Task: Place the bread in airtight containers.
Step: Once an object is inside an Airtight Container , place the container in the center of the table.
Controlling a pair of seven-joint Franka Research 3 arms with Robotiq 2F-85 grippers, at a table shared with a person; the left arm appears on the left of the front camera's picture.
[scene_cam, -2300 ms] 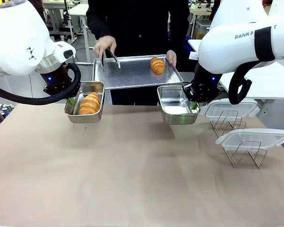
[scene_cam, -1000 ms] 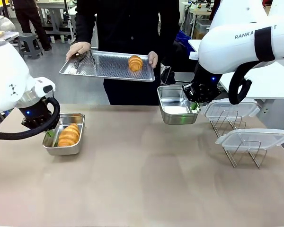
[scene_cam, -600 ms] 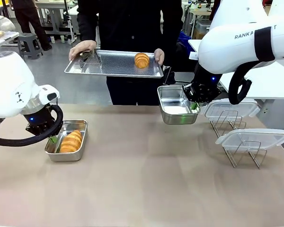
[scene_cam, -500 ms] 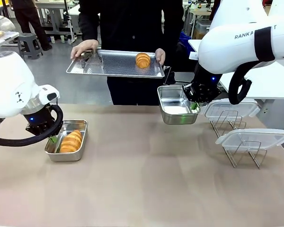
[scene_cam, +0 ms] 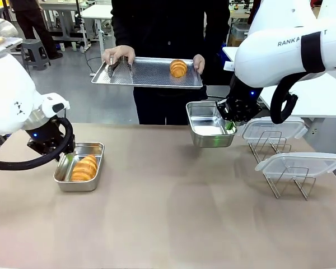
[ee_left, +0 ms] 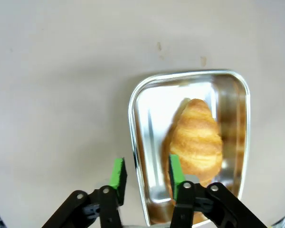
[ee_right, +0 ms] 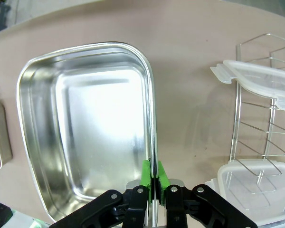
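Front view: just left of the rack [scene_cam: 267, 143], right gripper [ee_right: 153, 174] clamps an empty tub [scene_cam: 204, 114]. Far left of it, a second tub [scene_cam: 96, 147] holds a croissant [scene_cam: 85, 167], left gripper [ee_left: 146, 171] spread astride its rim. Right arm [scene_cam: 280, 53] reads "RANKA".

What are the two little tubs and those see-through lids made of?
The filled tub and the empty tub look like polished stainless steel: mirror-bright, with sharp reflections. The lids seem translucent, slightly frosted plastic; the wire racks show through them.
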